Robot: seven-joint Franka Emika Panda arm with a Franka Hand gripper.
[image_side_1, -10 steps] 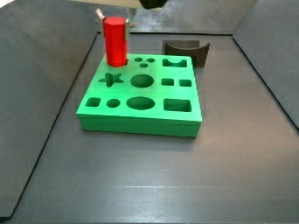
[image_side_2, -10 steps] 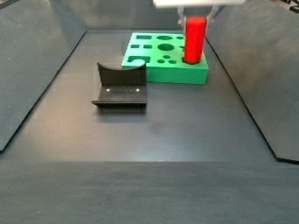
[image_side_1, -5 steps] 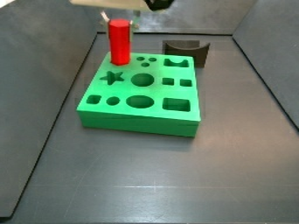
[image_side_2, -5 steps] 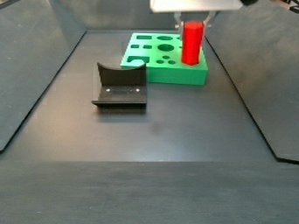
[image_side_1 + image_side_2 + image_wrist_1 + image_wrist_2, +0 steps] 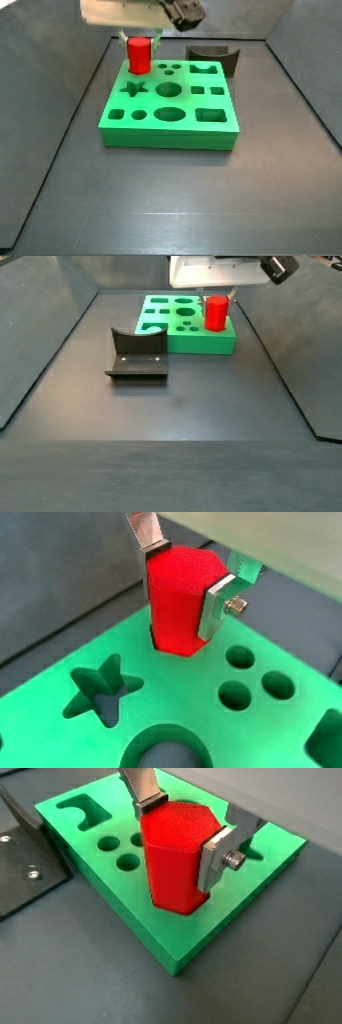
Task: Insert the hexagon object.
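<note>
The hexagon object, a bright red peg [image 5: 139, 55], stands upright in the hole at a far corner of the green block [image 5: 174, 125], its lower part sunk in. It also shows in the side view [image 5: 214, 314] and in both wrist views [image 5: 177, 607] [image 5: 174, 873]. My gripper [image 5: 185, 582] is right above the block, shut on the peg's upper sides, one silver finger on each flat. It shows in the wrist view [image 5: 182, 836] and in both side views [image 5: 139, 36] [image 5: 215, 293]. The peg's lower end is hidden in the hole.
The green block [image 5: 177, 334] has several other holes, among them a star [image 5: 100, 690] and round holes [image 5: 238, 695]. The dark fixture [image 5: 136, 353] stands on the floor beside the block, also in the side view [image 5: 214, 58]. Dark walls enclose the floor.
The gripper has come down with the red peg, which now stands lower in the block's corner hole. The green block has shifted slightly in a side view.
</note>
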